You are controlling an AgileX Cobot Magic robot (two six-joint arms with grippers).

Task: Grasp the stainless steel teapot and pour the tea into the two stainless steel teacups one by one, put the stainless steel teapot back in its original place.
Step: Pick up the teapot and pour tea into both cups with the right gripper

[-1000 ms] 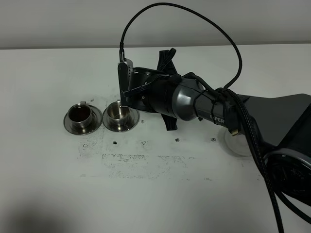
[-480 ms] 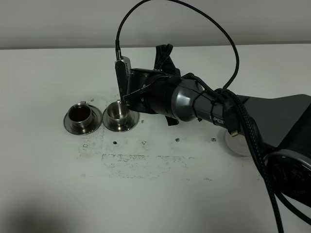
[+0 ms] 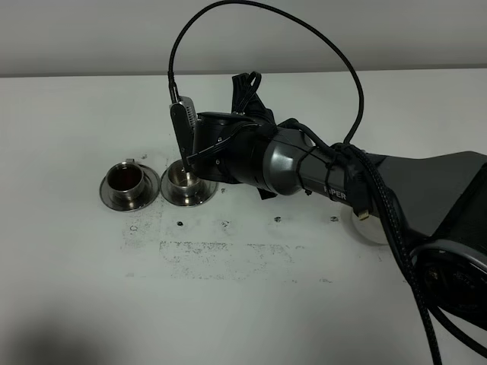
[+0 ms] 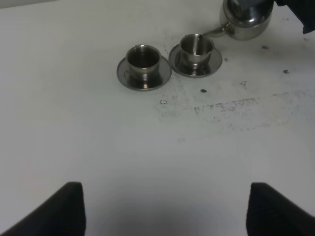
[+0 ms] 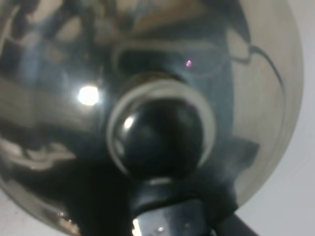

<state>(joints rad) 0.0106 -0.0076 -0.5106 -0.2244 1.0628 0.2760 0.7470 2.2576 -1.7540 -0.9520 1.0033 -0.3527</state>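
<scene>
Leftward since a second ago, the right arm (image 3: 304, 163) has swung the shiny rounded stainless steel teapot (image 4: 244, 18) over to the second small steel teacup (image 4: 196, 47), and the pot's thin curved spout (image 4: 212, 33) now dips into that cup's mouth. On the pot the right jaws are clamped (its domed lid and black knob (image 5: 158, 135) fill the wrist view). At 9 o'clock of this cup, just beside it, the first teacup (image 4: 143, 58) holds reddish-brown tea (image 3: 125, 177). Both cups stand on round steel saucers (image 4: 129, 81) on the white counter (image 3: 251, 304). Above bare counter the left jaws gape wide, holding nothing.
</scene>
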